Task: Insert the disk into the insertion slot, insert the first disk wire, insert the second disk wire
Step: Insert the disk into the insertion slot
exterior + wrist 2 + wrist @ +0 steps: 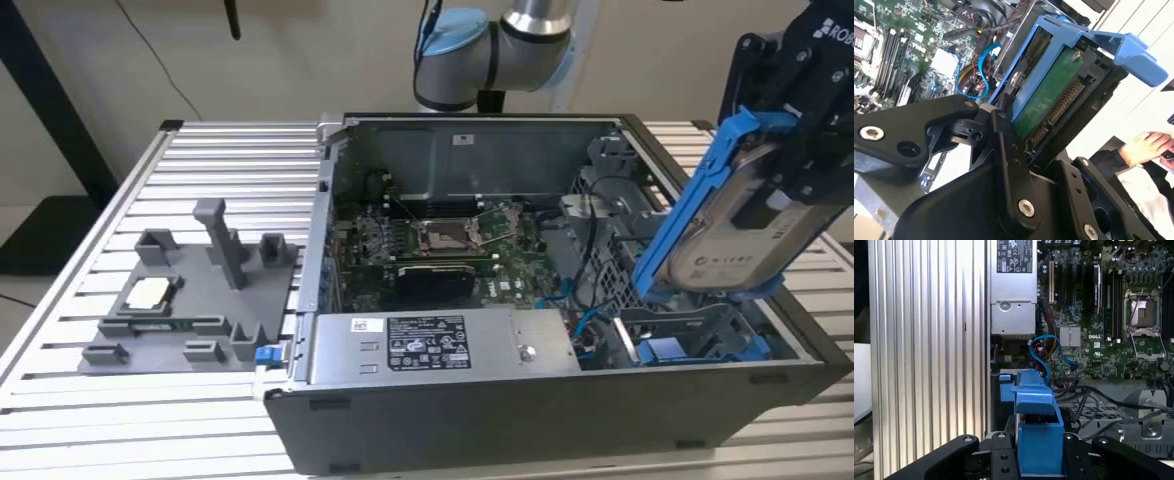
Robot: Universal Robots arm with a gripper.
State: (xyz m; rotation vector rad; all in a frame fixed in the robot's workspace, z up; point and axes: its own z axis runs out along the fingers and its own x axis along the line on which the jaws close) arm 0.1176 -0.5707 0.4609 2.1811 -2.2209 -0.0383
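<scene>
Exterior view, left to right.

9 o'clock: a grey tray (187,300) with upright posts lies flat on the slatted metal desk (80,215).

Centre: open computer case (561,420), with the circuit board (441,245) exposed on its floor. A grey power box (441,345) with a white sticker sits at 6 o'clock of the board, against the near wall.

3 o'clock: the disk (731,225).
- It is a flat rectangular drive with its pale grey-white labelled face turned toward the camera.
- It is clipped in a bright blue frame (671,230) that runs up its long edge and ends in a bent tab at the top.
- It stands steeply on end, upper end leaning toward 1 o'clock, above the case's end on the exterior view's right.
- In the second wrist view the disk (1046,102) shows its other face: a green circuit board with a row of connector contacts along one short edge.

Claw (785,160): black, clamped shut on the disk. It grips the upper half from the 1 o'clock side, and the disk hangs from it toward 7 o'clock. In the first wrist view the blue frame sits squeezed between the two black fingers (1003,460).

Slot (694,335): a dark grey drive cage with blue tabs at its mouth, in the case's corner at 6 o'clock of the disk. The disk's lower end is just above the mouth; I cannot tell whether they touch.

The second wrist view also shows a person's hand (1146,147) beyond the case.
</scene>
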